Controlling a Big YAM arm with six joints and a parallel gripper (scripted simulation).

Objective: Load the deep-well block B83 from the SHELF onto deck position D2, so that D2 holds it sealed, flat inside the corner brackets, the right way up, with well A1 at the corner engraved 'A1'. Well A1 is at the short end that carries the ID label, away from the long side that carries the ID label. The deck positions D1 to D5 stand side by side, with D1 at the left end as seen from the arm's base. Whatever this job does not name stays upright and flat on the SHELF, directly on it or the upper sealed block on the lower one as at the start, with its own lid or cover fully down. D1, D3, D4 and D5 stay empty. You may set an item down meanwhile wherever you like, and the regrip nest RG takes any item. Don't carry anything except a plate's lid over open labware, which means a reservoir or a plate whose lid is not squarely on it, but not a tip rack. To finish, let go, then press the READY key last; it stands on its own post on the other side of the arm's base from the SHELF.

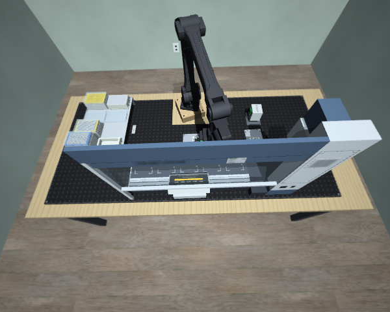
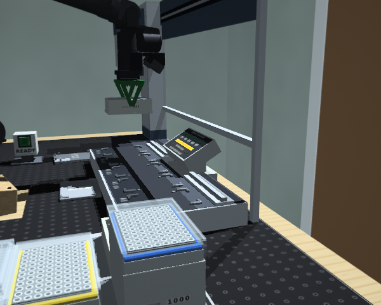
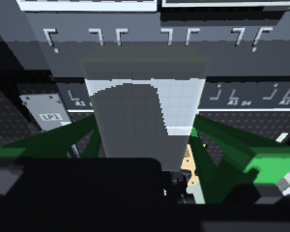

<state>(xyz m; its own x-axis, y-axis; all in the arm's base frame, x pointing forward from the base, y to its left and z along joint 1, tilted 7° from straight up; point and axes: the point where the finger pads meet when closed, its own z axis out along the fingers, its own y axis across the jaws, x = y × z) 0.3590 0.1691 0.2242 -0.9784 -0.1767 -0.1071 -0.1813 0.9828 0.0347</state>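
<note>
My gripper [image 2: 130, 99] [image 3: 145, 116] [image 1: 201, 137], with green fingers, is shut on the long sides of the pale grey deep-well block [image 2: 128, 106] [image 3: 145, 103] [image 1: 190, 137]. It holds the block level, high in the air above the far end of the dark deck [image 2: 151, 183]. In the wrist view the block's sealed top fills the middle. White corner brackets of several deck positions [image 3: 121, 36] show beyond it. Engraved 'A1' marks [image 3: 79, 102] lie on the near row. The READY key [image 2: 25, 142] [image 1: 255, 112] stands on its post, off to the side.
The shelf [image 1: 119, 125] holds a blue-rimmed tip rack [image 2: 153, 226] [image 1: 77, 138], a yellow-rimmed one [image 2: 53, 269] [image 1: 95, 97] and other labware. A blue gantry beam [image 1: 195, 149] and a post [image 2: 260, 98] frame the deck. A control panel [image 2: 190, 144] sits beside the deck. A grey pad marked LP1 [image 3: 50, 116] lies by it.
</note>
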